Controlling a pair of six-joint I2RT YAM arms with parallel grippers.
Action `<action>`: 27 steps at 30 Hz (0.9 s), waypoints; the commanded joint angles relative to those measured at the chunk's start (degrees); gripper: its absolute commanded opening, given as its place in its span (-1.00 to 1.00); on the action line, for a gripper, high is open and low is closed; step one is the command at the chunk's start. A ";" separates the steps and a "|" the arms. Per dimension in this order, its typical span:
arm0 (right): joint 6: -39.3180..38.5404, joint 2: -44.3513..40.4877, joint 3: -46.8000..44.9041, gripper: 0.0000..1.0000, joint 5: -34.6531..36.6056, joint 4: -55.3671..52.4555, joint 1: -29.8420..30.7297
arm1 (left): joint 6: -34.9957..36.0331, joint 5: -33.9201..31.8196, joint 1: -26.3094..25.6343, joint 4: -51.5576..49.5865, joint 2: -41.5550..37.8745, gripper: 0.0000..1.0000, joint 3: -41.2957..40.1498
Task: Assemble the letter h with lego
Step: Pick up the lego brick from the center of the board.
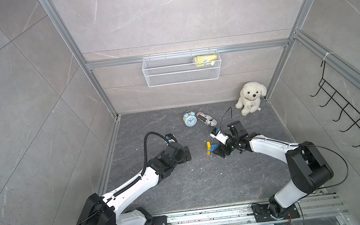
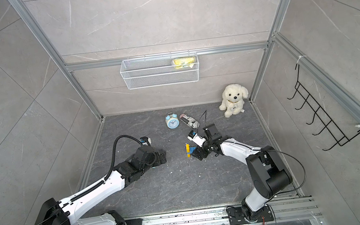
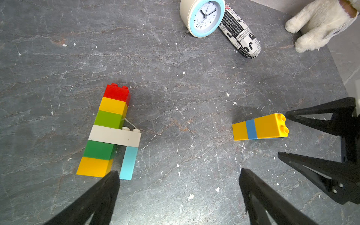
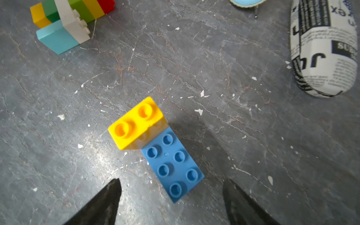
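A lego stack of red, yellow, green, white, green and yellow bricks with a light blue one point(image 3: 111, 132) lies flat on the dark floor, also seen as the multi-coloured stack point(image 4: 68, 19). My left gripper point(image 3: 178, 172) is open just short of its yellow end, holding nothing; in both top views the left gripper point(image 1: 187, 155) point(image 2: 162, 157) covers this stack. A smaller lego piece, yellow bricks on a blue plate point(image 4: 173, 165) point(image 1: 210, 147) point(image 2: 190, 150), stands free on the floor. My right gripper point(image 4: 172, 183) point(image 1: 217, 152) is open around the plate's near end without touching it.
A blue alarm clock point(image 1: 189, 119) and a newspaper-print pouch point(image 1: 207, 119) lie behind the bricks. A white plush dog point(image 1: 251, 98) sits in the back right corner. A wire basket point(image 1: 181, 69) hangs on the back wall, a black hook rack point(image 1: 348, 117) on the right wall.
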 commanded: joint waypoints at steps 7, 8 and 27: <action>-7.06 2.23 2.99 0.61 -3.18 0.19 0.69 | 0.83 1.17 0.64 1.50 -0.69 0.99 -0.06; -7.30 2.28 2.87 0.60 -2.91 0.27 0.80 | 0.84 1.28 0.75 1.49 -0.64 0.99 -0.06; -8.54 6.81 6.66 0.12 3.43 -2.23 3.80 | 0.49 2.77 1.17 1.77 -0.24 0.99 -0.17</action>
